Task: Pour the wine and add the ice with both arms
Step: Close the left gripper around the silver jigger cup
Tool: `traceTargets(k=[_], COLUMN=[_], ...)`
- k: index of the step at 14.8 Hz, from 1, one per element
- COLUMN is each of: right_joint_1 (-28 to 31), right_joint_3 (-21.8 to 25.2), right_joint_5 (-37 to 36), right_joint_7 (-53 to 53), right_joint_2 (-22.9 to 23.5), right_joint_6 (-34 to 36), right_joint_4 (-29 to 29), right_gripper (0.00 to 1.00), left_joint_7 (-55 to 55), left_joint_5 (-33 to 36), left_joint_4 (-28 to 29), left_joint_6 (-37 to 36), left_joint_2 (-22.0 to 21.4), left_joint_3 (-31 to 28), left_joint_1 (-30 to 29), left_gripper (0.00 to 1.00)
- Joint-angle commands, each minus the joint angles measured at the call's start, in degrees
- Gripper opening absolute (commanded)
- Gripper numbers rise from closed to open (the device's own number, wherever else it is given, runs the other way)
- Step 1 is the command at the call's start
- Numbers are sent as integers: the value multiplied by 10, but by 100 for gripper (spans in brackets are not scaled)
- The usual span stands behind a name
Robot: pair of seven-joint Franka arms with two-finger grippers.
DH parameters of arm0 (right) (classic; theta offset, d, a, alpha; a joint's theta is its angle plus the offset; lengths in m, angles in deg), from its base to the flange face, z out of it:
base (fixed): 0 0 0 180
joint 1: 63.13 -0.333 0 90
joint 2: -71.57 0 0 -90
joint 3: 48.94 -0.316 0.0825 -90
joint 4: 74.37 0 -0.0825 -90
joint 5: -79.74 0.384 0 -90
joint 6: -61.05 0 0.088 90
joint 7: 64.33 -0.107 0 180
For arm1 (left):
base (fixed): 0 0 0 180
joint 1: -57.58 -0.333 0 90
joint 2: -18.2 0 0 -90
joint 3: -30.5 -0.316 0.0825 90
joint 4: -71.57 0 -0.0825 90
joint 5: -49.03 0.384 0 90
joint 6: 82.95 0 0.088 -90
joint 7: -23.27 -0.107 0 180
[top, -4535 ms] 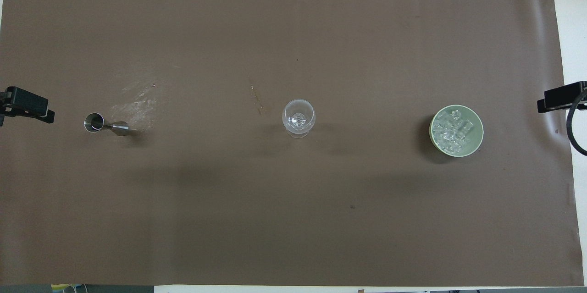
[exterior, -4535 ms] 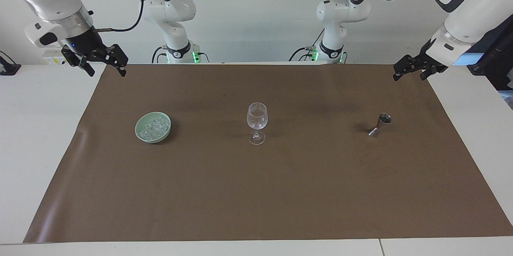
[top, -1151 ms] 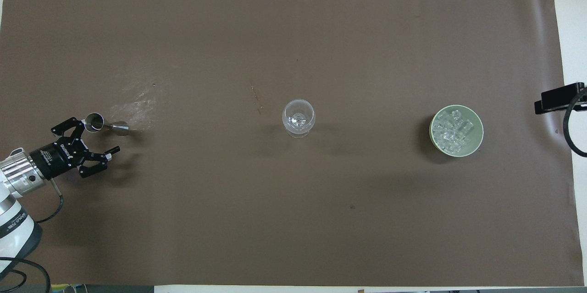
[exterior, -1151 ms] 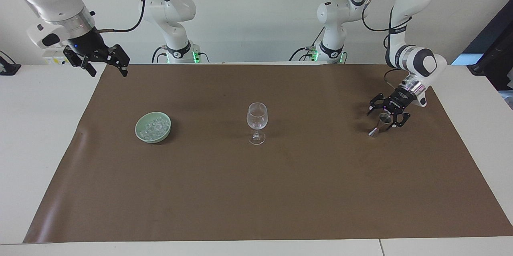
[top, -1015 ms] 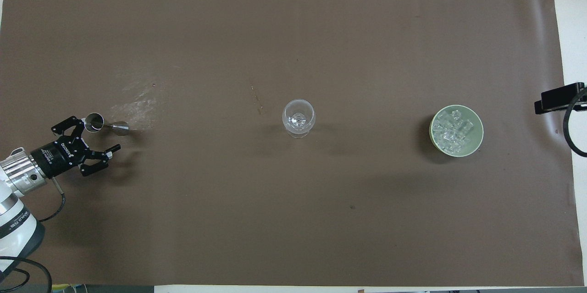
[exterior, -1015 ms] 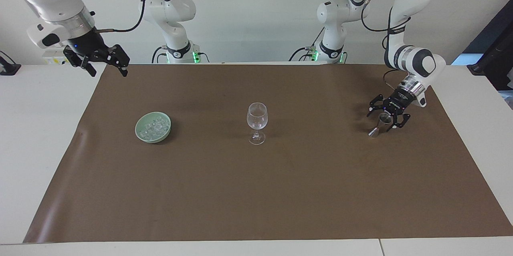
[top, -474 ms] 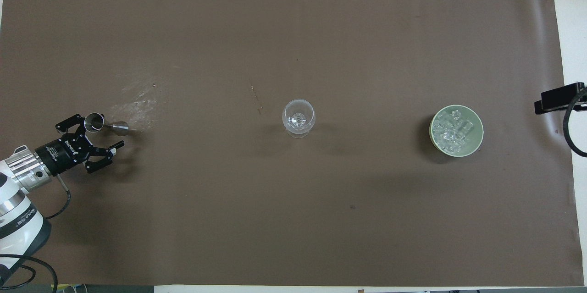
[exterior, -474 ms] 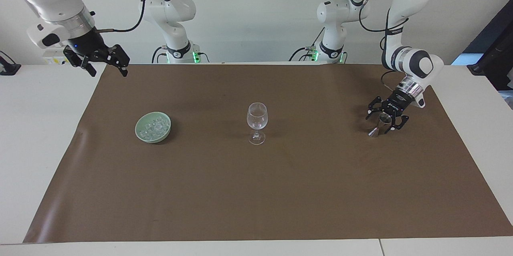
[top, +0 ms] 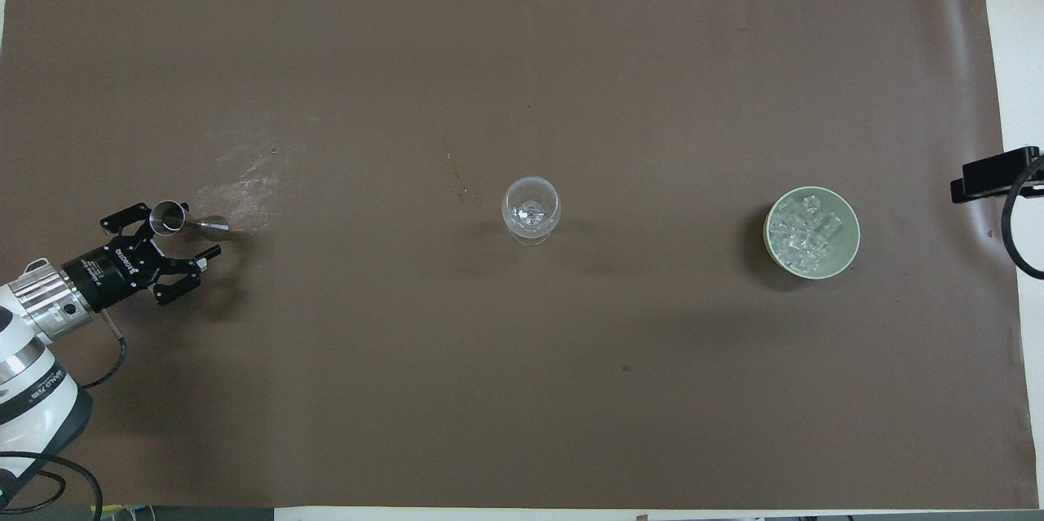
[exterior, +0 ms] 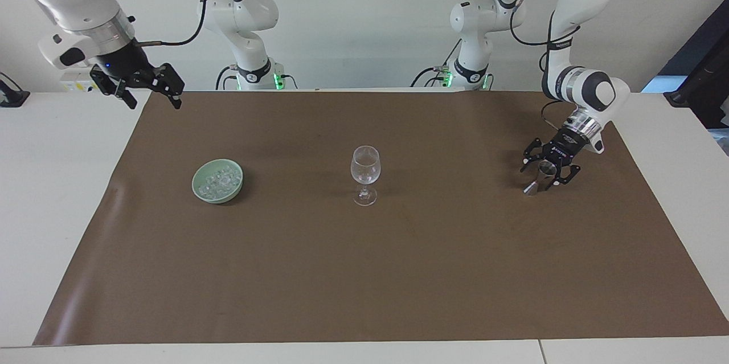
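Note:
A small steel jigger point(exterior: 539, 176) point(top: 184, 221) stands on the brown mat toward the left arm's end of the table. My left gripper point(exterior: 542, 175) point(top: 200, 230) is low over it, open, one finger on each side and still apart from the metal. An empty-looking wine glass point(exterior: 365, 173) point(top: 531, 211) stands upright at the mat's middle. Ice point(exterior: 220, 180) point(top: 803, 232) fills a pale green bowl point(exterior: 200, 192) point(top: 851, 221) toward the right arm's end. My right gripper point(exterior: 149, 89) point(top: 989, 174) waits open in the air over the mat's edge at that end. No wine is visible; I cannot tell what the jigger holds.
The brown mat point(exterior: 364, 273) covers most of the white table point(exterior: 51, 193). A pale smear point(top: 241, 191) marks the mat just past the jigger. Glass, bowl and jigger stand in a row, well spaced.
The left arm has come down from the table's edge to the jigger. In the last second its jaws have narrowed around the jigger. The right arm has not moved.

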Motion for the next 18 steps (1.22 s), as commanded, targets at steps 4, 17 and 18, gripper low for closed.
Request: traceTargets(k=[4, 17, 18], right_joint_1=[8, 8, 8], right_joint_3=[-4, -4, -4], right_joint_5=[3, 3, 3], right_joint_7=[8, 8, 9], right_joint_2=[-6, -6, -6], right_joint_6=[5, 6, 6], right_joint_4=[-7, -7, -7], right_gripper=[100, 100, 100], left_joint_7=[-12, 12, 31], left_joint_5=[-21, -27, -26], left_joint_4=[-1, -2, -2], left_joint_6=[11, 4, 10], left_joint_2=[-3, -50, -68], left_joint_3=[-2, -2, -4], left_joint_1=[8, 16, 35], left_gripper=[67, 0, 0])
